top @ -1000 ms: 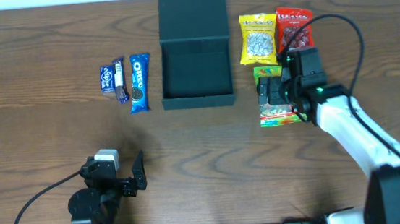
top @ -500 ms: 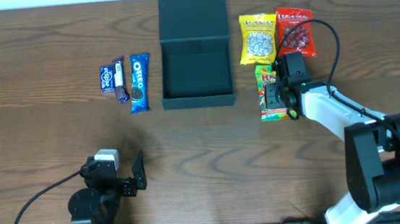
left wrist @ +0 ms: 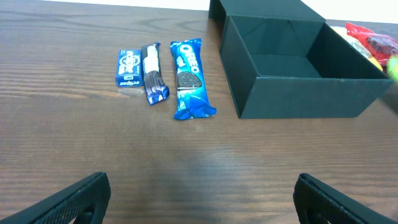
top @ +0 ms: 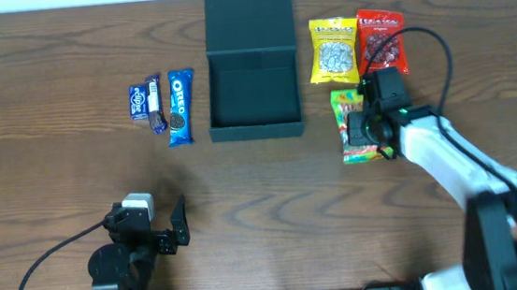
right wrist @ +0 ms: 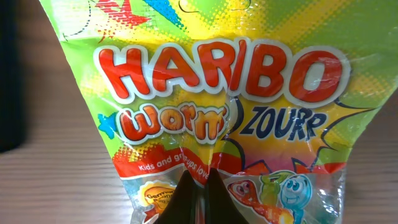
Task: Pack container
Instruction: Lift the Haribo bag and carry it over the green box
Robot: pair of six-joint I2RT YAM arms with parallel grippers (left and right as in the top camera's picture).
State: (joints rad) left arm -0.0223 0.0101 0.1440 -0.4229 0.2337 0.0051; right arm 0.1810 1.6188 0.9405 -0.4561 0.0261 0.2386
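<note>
The dark container (top: 257, 128) stands open at the table's back centre, its lid (top: 248, 18) lying flat behind it; the left wrist view shows its inside (left wrist: 286, 65) bare. A green Haribo worms bag (top: 352, 130) lies to its right. My right gripper (top: 370, 122) is shut on it, and the fingertips (right wrist: 219, 194) pinch a fold near the bag's (right wrist: 217, 81) lower end. My left gripper (top: 150, 231) rests open near the front left edge with nothing between its fingers (left wrist: 81, 194), well away from the snacks.
Left of the container lie an Oreo pack (top: 179, 106), a dark bar (top: 155, 104) and a blue Eclipse pack (top: 138, 101). Right of it, behind the Haribo bag, are a yellow packet (top: 335, 51) and a red packet (top: 382, 38).
My right gripper has closed from wide open onto the Haribo bag. The bag has shifted slightly and the right arm has swung. The left arm has not moved.
</note>
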